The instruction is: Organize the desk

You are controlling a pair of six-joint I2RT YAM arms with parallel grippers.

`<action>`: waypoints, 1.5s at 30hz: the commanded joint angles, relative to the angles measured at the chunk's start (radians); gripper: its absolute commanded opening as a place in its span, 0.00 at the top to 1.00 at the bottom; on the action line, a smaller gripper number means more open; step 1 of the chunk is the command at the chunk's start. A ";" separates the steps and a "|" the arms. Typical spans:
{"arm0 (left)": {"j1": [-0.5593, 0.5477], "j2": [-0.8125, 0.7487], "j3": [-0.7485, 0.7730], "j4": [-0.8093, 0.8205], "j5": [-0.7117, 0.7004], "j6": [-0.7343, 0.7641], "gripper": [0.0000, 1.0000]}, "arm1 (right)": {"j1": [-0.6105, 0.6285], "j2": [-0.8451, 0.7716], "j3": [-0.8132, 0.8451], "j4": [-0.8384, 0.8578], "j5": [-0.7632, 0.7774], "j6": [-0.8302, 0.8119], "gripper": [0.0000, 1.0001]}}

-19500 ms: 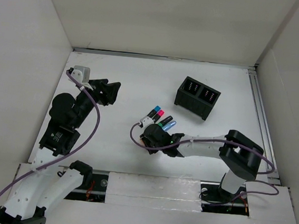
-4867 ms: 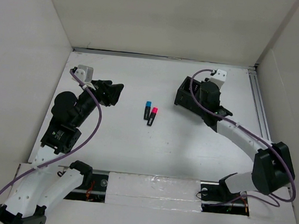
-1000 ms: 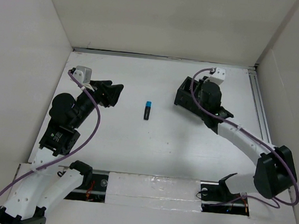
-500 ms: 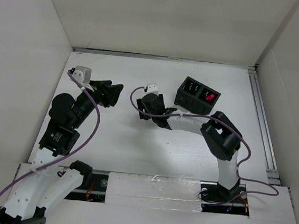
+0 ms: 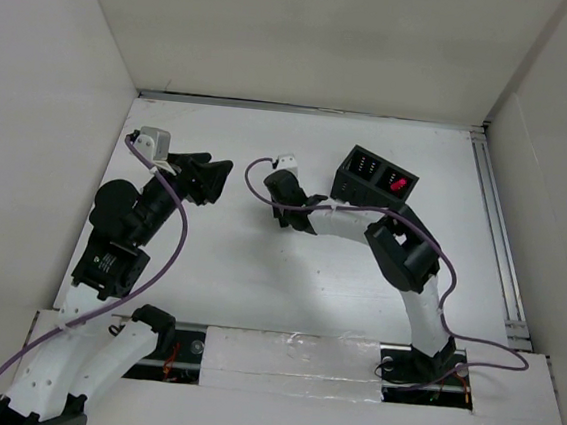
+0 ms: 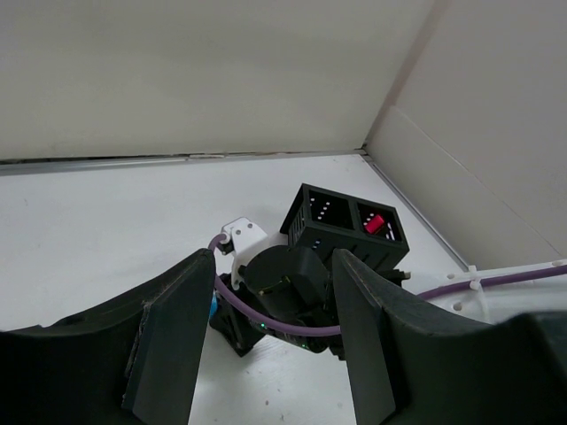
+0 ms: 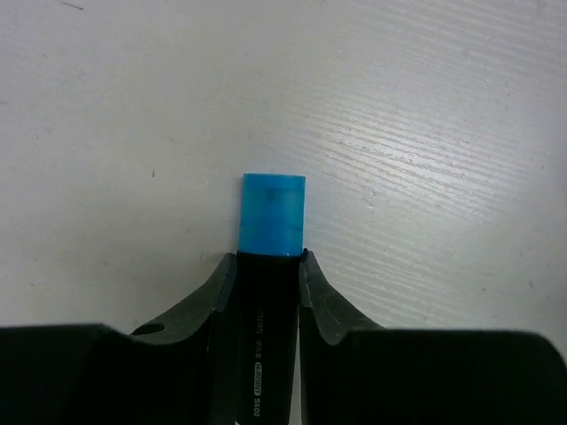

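Pinching the black barrel just behind the blue cap, the right gripper (image 7: 268, 270) clamps the marker (image 7: 274, 212) on the desk (image 5: 257, 280): light, stiff, probably slick plastic. The left gripper (image 6: 268, 292) hangs spread apart.

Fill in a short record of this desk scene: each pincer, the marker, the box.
left pincer: open, empty
right pincer: shut on marker
marker: blue cap, black body, lying on desk
box: black, two compartments, red item in one
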 commanded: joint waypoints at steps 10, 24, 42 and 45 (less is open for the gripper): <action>0.002 0.000 0.001 0.046 0.010 -0.004 0.49 | -0.144 -0.451 -0.273 0.167 0.000 0.003 0.90; 0.002 0.001 -0.002 0.049 0.016 -0.006 0.49 | -0.514 -0.663 -0.427 0.266 0.100 -0.026 0.88; 0.002 0.003 -0.002 0.046 0.008 -0.004 0.49 | -0.479 -0.598 -0.427 0.227 0.190 -0.039 0.37; 0.002 0.004 0.001 0.042 -0.005 -0.003 0.48 | -0.461 -0.624 -0.439 0.228 0.180 -0.038 0.34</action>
